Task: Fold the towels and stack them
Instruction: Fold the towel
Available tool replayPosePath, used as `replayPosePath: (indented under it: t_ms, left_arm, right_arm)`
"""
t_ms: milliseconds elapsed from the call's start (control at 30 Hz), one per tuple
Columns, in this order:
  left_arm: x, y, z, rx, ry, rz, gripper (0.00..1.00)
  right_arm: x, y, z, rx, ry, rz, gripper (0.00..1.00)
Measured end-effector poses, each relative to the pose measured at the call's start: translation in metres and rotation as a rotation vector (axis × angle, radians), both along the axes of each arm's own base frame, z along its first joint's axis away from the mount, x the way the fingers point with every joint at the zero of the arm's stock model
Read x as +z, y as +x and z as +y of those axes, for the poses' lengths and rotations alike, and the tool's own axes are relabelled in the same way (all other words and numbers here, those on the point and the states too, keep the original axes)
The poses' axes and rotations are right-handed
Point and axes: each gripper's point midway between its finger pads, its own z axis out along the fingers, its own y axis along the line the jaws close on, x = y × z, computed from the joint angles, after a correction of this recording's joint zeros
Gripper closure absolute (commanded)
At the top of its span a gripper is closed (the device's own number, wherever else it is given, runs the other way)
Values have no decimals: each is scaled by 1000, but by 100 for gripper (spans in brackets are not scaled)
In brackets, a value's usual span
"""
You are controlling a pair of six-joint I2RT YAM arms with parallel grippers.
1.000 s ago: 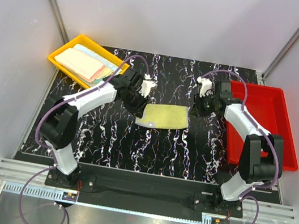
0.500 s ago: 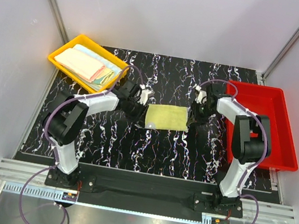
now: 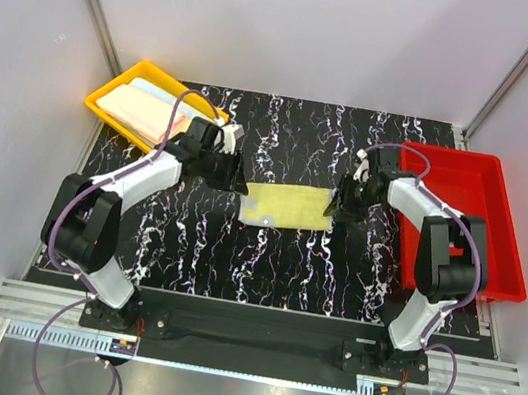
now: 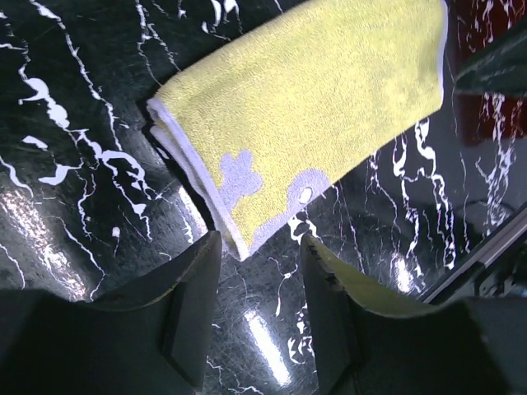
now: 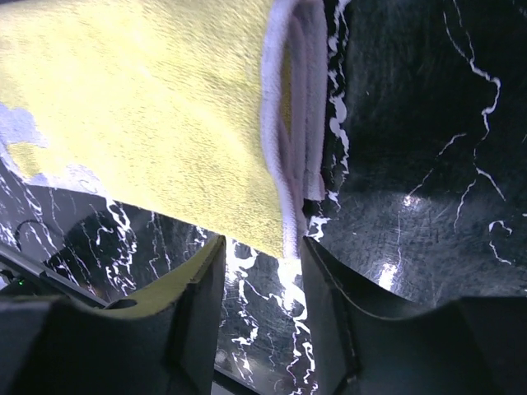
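Note:
A folded yellow towel (image 3: 287, 206) with a white edge lies flat on the black marble table. My left gripper (image 3: 237, 181) is open and empty just off the towel's left end; in the left wrist view the towel's (image 4: 313, 107) near corner lies just ahead of the gripper (image 4: 259, 247). My right gripper (image 3: 337, 207) is open and empty at the towel's right end; in the right wrist view the towel's (image 5: 156, 115) layered white edge sits just ahead of the gripper (image 5: 262, 247). Several folded towels (image 3: 146, 112) lie stacked in the yellow bin.
The yellow bin (image 3: 110, 89) stands at the back left of the table. A red tray (image 3: 471, 202) stands at the right edge, beside the right arm. Grey walls and metal frame posts close in the table on three sides.
My left arm has swung back to the left and now points at the towel's left end. My right gripper has settled at the towel's right edge. The towel lies flatter.

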Motion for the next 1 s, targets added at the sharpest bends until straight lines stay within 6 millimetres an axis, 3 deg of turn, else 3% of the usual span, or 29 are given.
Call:
replayPosePath:
  t_ms: [100,400,767,1000]
  left_arm:
    - [-7,-2,0,23,-19,20,51]
    - [-55,-33,-6,81,-71,211,48]
    - [-70,-40,-10,151,-136,271,46]
    - [-79,-39,-8,207,-124,310,46]
  right_arm:
    - [-7,-7,-1,-13,-2,27,50]
    - [-26,-25,-4,-32,-6,99,48]
    - [-31,-19,8,-63,64,102,50]
    - [-34,-19,12,-75,91,104,63]
